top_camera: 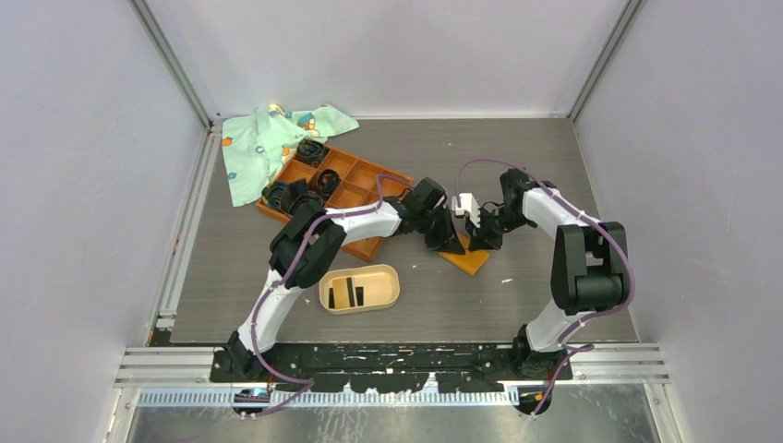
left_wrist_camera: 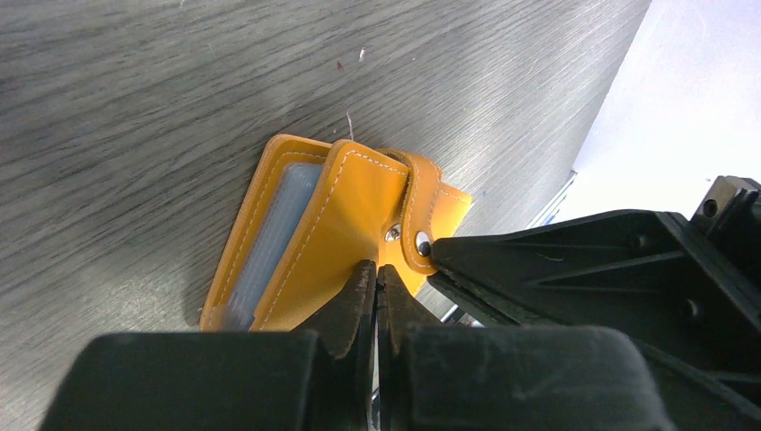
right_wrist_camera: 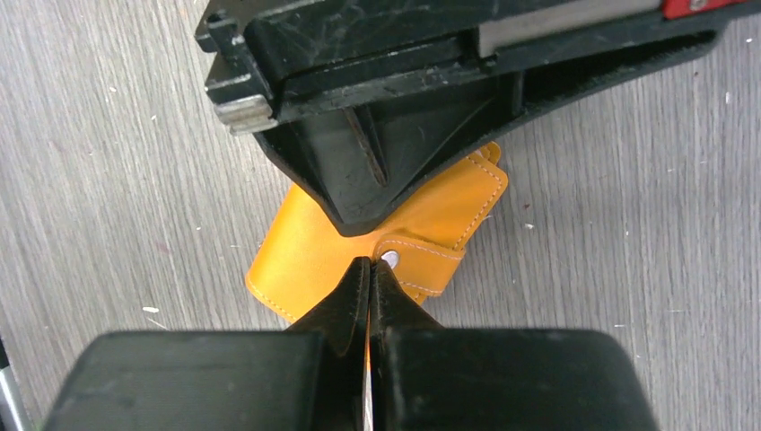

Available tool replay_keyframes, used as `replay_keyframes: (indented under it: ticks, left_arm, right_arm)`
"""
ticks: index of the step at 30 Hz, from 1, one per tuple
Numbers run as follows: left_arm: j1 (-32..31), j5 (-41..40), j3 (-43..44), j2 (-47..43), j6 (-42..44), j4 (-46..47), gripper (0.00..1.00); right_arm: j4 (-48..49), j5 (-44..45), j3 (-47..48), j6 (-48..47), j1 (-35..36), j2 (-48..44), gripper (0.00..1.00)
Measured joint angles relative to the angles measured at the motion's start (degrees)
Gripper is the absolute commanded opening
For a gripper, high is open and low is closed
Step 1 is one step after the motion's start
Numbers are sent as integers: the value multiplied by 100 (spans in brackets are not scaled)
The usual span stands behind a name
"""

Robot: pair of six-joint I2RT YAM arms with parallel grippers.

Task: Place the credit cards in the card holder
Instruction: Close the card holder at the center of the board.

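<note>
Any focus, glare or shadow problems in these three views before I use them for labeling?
Top external: even diffuse light, soft shadows, sharp; orange wallet mostly hidden under the arms. Left wrist: own fingers blurred close to the lens, wallet stitching crisp, wall at upper right blown out white. Right wrist: fingers soft, wallet and table grain sharp, no glare.

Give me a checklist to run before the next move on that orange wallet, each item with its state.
1. Left gripper shut at the wallet's flap edge: ok.
2. Right gripper shut by the snap strap: ok.
3. Either gripper truly pinching leather: cannot tell.
4. Wallet opened wide: not ok, flap only partly lifted off the blue-grey sleeve.
5. Sleeve contents visible: cannot tell.
6. Card holder upright and unobstructed: ok.
</note>
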Motion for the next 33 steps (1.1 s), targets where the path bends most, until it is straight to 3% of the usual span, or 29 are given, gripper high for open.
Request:
replay_keyframes:
  ticks: [33]
  left_arm:
    - [68,153,-205,-22,-79,306,1]
  right_arm:
    - [535,649,-345,210,457,-184,1]
